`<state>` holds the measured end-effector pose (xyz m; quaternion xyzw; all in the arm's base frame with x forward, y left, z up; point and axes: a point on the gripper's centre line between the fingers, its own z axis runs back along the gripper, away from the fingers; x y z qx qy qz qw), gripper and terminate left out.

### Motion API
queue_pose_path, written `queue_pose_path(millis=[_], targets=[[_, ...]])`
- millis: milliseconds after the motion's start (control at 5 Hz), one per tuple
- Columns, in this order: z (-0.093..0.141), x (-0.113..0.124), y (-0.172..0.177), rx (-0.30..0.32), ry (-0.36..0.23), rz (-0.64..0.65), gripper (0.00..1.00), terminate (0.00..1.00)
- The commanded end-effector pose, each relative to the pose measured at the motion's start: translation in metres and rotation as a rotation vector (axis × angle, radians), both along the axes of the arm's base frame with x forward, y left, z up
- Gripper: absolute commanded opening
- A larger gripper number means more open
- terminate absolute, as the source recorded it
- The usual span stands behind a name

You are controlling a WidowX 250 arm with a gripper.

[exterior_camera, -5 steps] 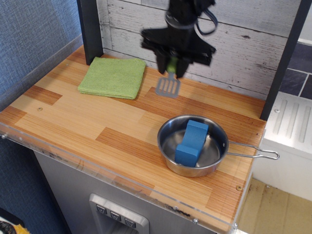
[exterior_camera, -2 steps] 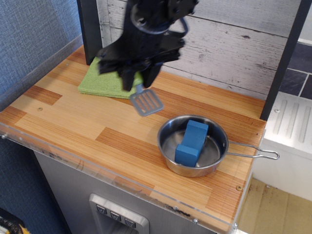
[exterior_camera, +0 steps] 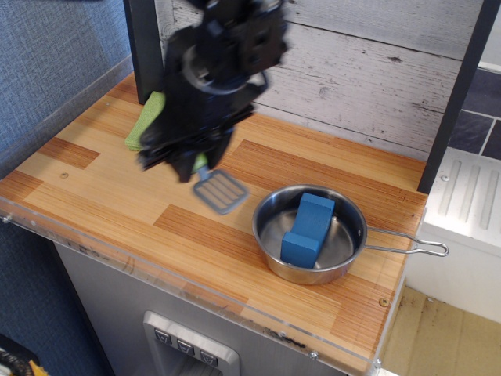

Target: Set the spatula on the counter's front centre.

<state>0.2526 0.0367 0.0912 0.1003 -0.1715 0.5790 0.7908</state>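
The fingers (exterior_camera: 190,166) are clamped on the green handle of the spatula (exterior_camera: 218,190), whose slotted grey blade hangs just above the middle of the tabletop (exterior_camera: 109,196), toward its front. Just right of the blade sits a steel pan (exterior_camera: 341,262) holding a blue block (exterior_camera: 308,228). A green cloth (exterior_camera: 143,125) lies partly hidden behind the arm, toward the back left.

Looks like a mock/toy kitchen set up for robot work. Wood-plank worktop (exterior_camera: 117,188) w/ clear plastic edge rim, whitewashed plank back wall (exterior_camera: 368,70) at 12 o'clock. Steel pan (exterior_camera: 313,235) at 4 o'clock, folded green cloth (exterior_camera: 145,125) at 10 o'clock. Grey cabinet front w/ small button panel (exterior_camera: 186,345) below, at 6 o'clock.
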Motion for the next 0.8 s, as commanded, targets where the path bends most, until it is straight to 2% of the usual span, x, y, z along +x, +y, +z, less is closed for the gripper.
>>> queue_pose_path(millis=[0, 200, 600], targets=[[-0.036, 0.001, 0.013, -0.033, -0.033, 0.095, 0.0, 0.0], [-0.049, -0.001, 0.019, -0.025, 0.008, 0.113, 0.0, 0.0], [-0.062, 0.004, 0.012, -0.029, 0.027, 0.136, 0.0, 0.0]])
